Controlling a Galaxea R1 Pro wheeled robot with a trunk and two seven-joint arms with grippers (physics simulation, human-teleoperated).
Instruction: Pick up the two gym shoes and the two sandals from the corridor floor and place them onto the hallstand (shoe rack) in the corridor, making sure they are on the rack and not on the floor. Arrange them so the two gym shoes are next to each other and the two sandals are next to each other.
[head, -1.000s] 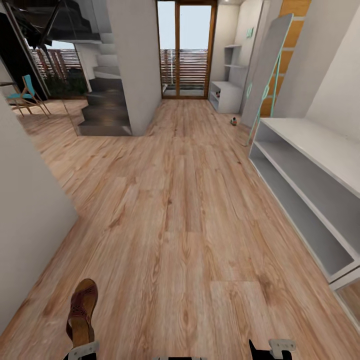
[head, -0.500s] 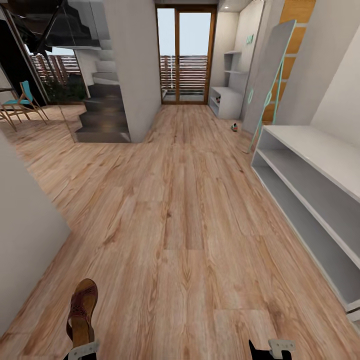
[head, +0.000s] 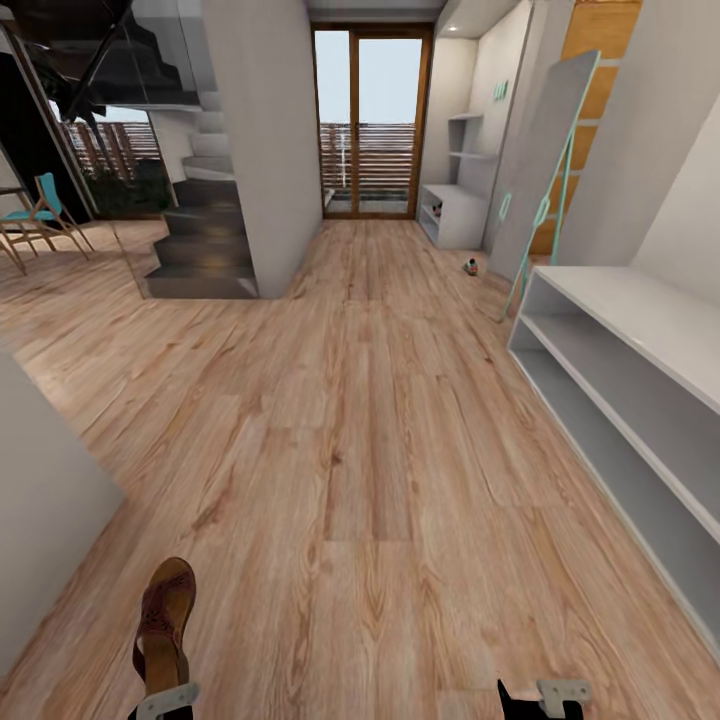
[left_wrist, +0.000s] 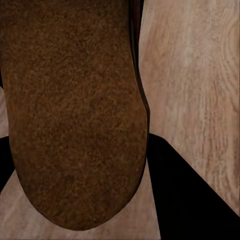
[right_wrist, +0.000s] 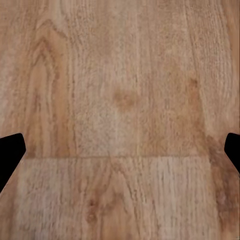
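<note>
A brown sandal (head: 165, 620) stands out ahead of my left gripper (head: 160, 702), which is shut on it low at the left of the head view. Its brown sole (left_wrist: 75, 115) looms close in the left wrist view, above the plank floor (left_wrist: 200, 75). My right gripper (head: 545, 695) is open and holds nothing, with only floor between its tips (right_wrist: 120, 150). Far down the corridor a single gym shoe (head: 470, 266) lies on the floor (head: 370, 400). Behind it stands the light-grey hallstand (head: 455, 215), with grey wall shelves above.
A long low light-grey open unit (head: 620, 400) with two tiers lines the right wall close by. A tall panel with teal trim (head: 540, 170) leans beyond it. A staircase (head: 200, 240), a pillar (head: 265, 140), glass doors (head: 372, 120) and a grey wall corner (head: 40, 520) border the corridor.
The whole view has shifted: the right-hand unit, the far shoe and the left wall corner have slid lower and outward as the camera moved. Both grippers and the sandal keep their places in the picture.
</note>
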